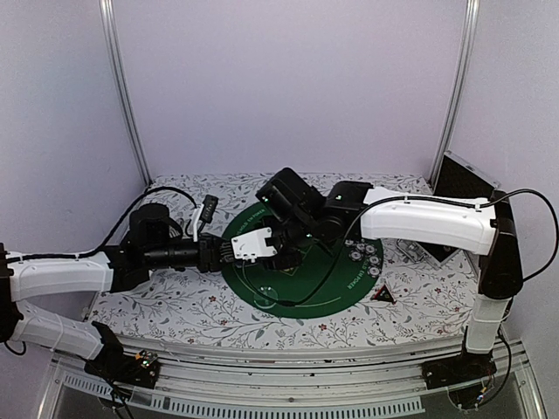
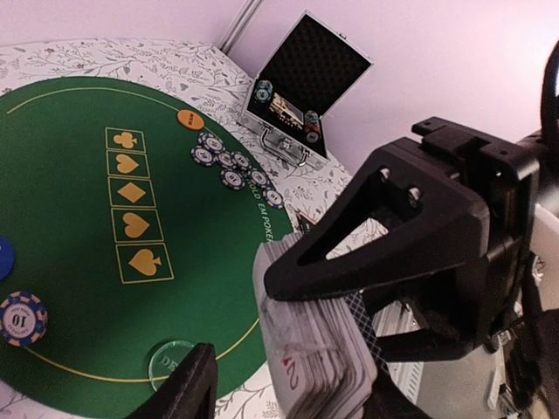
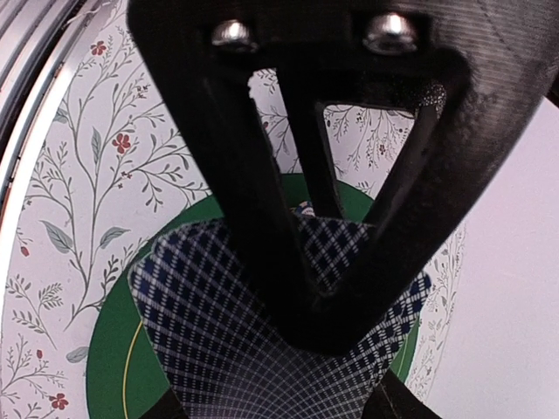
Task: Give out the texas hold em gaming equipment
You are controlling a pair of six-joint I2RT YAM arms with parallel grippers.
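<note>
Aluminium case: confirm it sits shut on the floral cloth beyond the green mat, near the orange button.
Wrong on one point: the aluminium case is open, lid raised, as the left wrist view shows. It does sit on the floral cloth beyond the green mat, near the orange button.

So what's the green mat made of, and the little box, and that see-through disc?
The green mat looks like soft matte felt or cloth: flat, no shine, printed gold lines. The box looks like shiny metal, probably aluminium, with silvery edges and latches, lined with bumpy black foam. The disc looks like clear plastic; the green shows through.
</note>
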